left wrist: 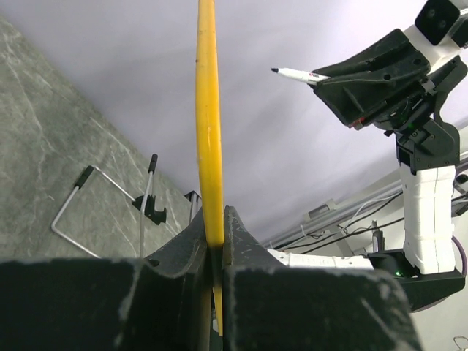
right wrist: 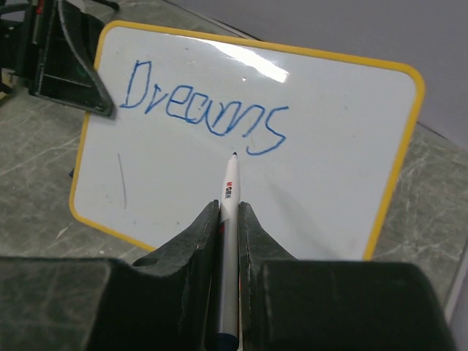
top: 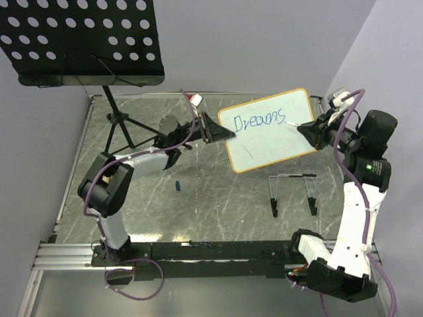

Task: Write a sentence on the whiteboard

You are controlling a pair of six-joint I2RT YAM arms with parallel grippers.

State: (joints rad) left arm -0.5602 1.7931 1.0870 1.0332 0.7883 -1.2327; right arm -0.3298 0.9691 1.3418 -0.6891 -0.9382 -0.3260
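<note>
One word, "Dreams" [top: 260, 121], stands in blue on the upper part of the whiteboard [top: 284, 144], with a short stray stroke low on its left side; the rest of the sentence is not yet written. The whiteboard is up off the desk [top: 211, 198], tilted, and the left jaws are clamped on its left edge. The right jaws are closed on a marker [right wrist: 229, 191], whose tip points at the board just below the last letters of the word. From the left wrist, where the board shows edge-on, a gap separates the tip from the writing face, so the pen looks lifted.

I judge the step in hand to be the break between the first word and the second. The next move calls for carrying the tip to the end of the word on the same upper line and setting it on the surface with light pressure, while the left arm holds the board steady against the push. A wire stand [top: 294, 191] and a small blue cap [top: 178, 186] lie on the desk, well apart from the board.
</note>
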